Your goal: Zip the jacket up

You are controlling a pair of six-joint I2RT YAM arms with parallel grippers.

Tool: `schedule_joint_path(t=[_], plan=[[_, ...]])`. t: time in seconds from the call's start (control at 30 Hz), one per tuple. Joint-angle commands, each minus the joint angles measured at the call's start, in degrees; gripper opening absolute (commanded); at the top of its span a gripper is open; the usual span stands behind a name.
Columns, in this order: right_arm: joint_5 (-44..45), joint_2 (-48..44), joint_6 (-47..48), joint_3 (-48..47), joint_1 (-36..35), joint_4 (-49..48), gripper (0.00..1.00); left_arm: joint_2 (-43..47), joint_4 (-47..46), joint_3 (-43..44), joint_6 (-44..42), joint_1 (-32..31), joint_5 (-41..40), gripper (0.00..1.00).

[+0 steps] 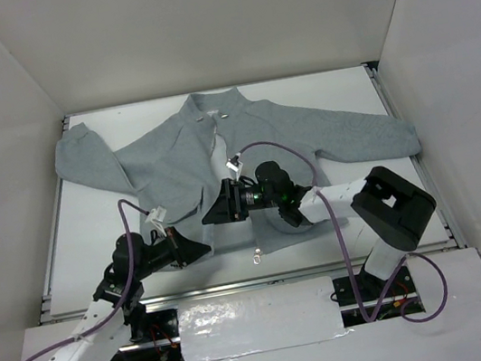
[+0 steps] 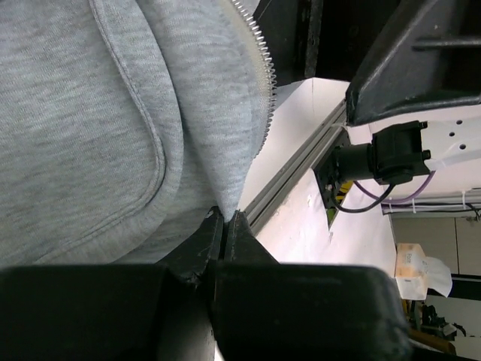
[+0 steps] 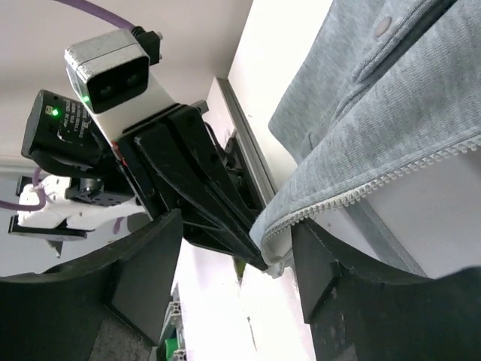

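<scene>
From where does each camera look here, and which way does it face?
Top external: above and behind the bases, looking down on the jacket spread on the table; left arm and right arm both show.
Left wrist: low against the jacket, facing the right arm; own jaws shut on fabric.
Right wrist: beside the zipper teeth, facing the left arm; own jaws apart.
Shared: both wrist views show the zipper teeth.

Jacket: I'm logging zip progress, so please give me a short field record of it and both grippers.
jacket: spread on the table, collar at the far side, front open
left gripper: shut on the jacket's bottom edge, near the zipper teeth
right gripper: open, with a loose toothed edge lying between its fingers
zip progress: not yet started
</scene>
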State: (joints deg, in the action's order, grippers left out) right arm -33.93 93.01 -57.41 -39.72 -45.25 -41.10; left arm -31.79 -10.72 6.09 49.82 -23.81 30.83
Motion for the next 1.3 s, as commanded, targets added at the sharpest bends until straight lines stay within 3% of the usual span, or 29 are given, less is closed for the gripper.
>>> schedule_joint_path(t=[0.0, 0.1, 0.43, 0.83, 1.07, 1.27], plan=[[0.35, -2.13, 2.73, 1.05, -0.36, -0.83, 0.68, 0.15, -4.48, 0.42, 0.89, -0.27, 2.74, 0.0], [-0.43, -3.1, 3.88, 3.59, -0.45, -2.83, 0.62, 1.64, -5.8, 0.59, 2.38, -0.27, 2.92, 0.0], [-8.95, 3.66, -4.2, 8.35, -1.85, -22.78, 0.28, 4.2, -11.42, 0.94, 7.13, -0.27, 1.86, 0.0], [-9.84, 1.73, -4.82, 8.96, -2.12, -26.57, 0.31, 3.4, -10.82, 1.47, 6.25, -0.27, 1.25, 0.0], [-11.68, 3.49, -9.56, 9.58, -2.03, -35.01, 0.26, 2.0, -10.63, 1.21, 5.55, -0.36, 1.34, 0.0], [-10.81, -0.28, -6.14, 10.1, -2.03, -30.45, 0.29, 3.22, -10.11, 0.68, 5.11, -0.27, 1.25, 0.0]])
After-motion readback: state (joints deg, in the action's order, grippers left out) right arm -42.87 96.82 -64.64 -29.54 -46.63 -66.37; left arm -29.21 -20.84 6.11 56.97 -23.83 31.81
